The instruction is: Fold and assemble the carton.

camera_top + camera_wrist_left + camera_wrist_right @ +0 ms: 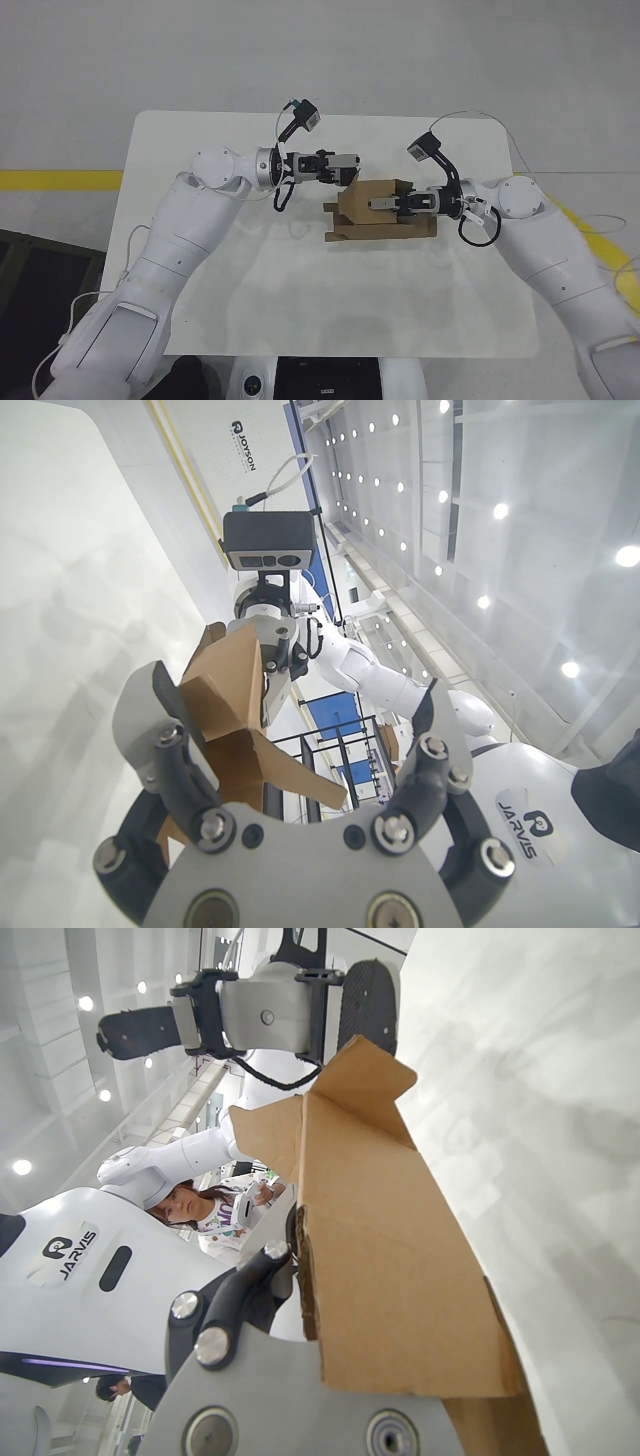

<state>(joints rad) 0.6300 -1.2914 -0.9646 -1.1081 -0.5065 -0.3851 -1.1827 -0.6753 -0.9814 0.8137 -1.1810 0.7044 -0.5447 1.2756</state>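
- Nearest: right gripper (383, 203) clamped on a side wall of the brown corrugated cardboard carton (365, 215), which is held up above the white table (300, 300) between the two grippers.
- Carton body is raised into a box, with its flaps loose. Judged partway done; the flaps remain to be folded and tucked.
- Nothing visible inside it.
- Farthest: left gripper (350, 161) spread wide, holding nothing, with a corner flap just beside one finger (170, 700).

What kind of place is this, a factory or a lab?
Probably a large indoor hall, perhaps a robot test lab or workshop: a high ceiling with rows of round lights, a yellow line painted on the grey floor, and a white table with a cardboard carton held above it.
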